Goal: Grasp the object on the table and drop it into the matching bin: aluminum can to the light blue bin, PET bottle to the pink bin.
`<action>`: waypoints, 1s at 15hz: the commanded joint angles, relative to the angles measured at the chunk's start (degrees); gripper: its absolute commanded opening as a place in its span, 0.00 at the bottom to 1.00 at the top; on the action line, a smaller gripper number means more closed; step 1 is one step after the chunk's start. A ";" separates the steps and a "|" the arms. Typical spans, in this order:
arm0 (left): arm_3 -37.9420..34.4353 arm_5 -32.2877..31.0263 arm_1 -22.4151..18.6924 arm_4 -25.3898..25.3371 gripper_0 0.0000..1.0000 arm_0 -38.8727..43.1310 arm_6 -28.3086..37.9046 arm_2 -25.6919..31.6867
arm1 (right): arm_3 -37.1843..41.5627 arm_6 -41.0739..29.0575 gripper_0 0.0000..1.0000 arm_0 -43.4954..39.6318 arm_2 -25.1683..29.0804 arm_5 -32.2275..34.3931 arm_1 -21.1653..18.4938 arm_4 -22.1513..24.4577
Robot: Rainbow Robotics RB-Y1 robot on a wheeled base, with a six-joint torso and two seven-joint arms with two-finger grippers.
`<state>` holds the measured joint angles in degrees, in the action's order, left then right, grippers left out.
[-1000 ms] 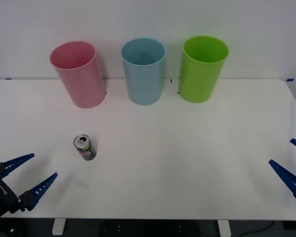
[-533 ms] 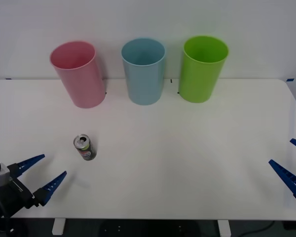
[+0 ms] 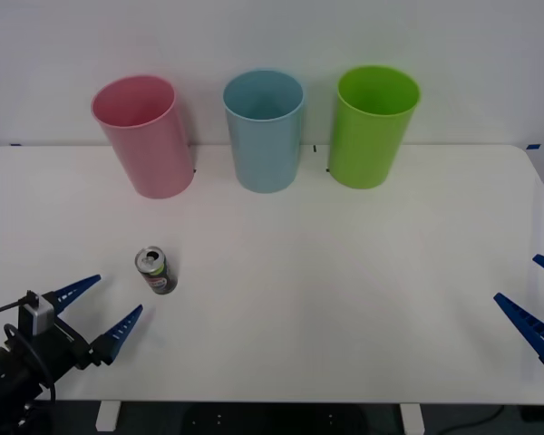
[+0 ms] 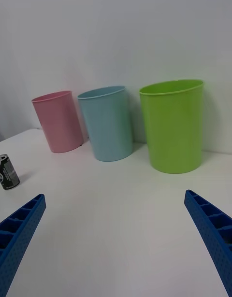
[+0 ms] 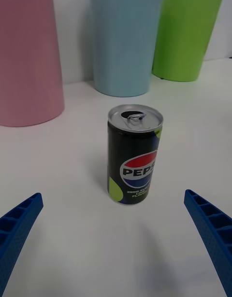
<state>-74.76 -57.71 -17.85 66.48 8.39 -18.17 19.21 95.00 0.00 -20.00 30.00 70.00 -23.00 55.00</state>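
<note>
A small dark aluminum can [image 3: 155,270] with a silver top stands upright on the left part of the white table [image 3: 344,272]; the left wrist view has the can [image 5: 134,155] straight ahead, and the right wrist view has the can [image 4: 8,171] far off. My left gripper [image 3: 103,310] is open, low at the table's front left, a short way in front of the can and pointing at it. At the table's right edge my right gripper [image 3: 537,297] hangs open and idle. The pink bin [image 3: 145,136] and light blue bin [image 3: 265,130] stand upright at the back.
A green bin [image 3: 372,125] stands at the back, right of the light blue one. All three bins line the wall edge of the table. Bare tabletop stretches between the can and the bins and across the middle and right.
My left gripper has moved forward and to the right, closing in on the can, still open. The can, the bins and the right arm have not moved.
</note>
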 commanded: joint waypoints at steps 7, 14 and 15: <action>3.48 2.43 4.41 3.04 1.00 -4.79 -1.60 -0.75 | 0.00 0.00 1.00 0.00 0.00 0.00 0.00 0.00; 10.25 2.78 5.02 3.13 1.00 -10.68 -3.36 -1.45 | 0.00 0.00 1.00 0.00 0.00 0.00 0.00 0.00; 10.95 2.78 5.02 3.13 1.00 -11.47 -3.54 -1.54 | 0.00 0.00 1.00 0.00 0.00 0.00 0.00 0.00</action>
<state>-64.38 -54.94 -12.83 69.59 -2.49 -21.56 17.74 95.00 0.00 -20.00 30.00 70.00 -23.00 55.00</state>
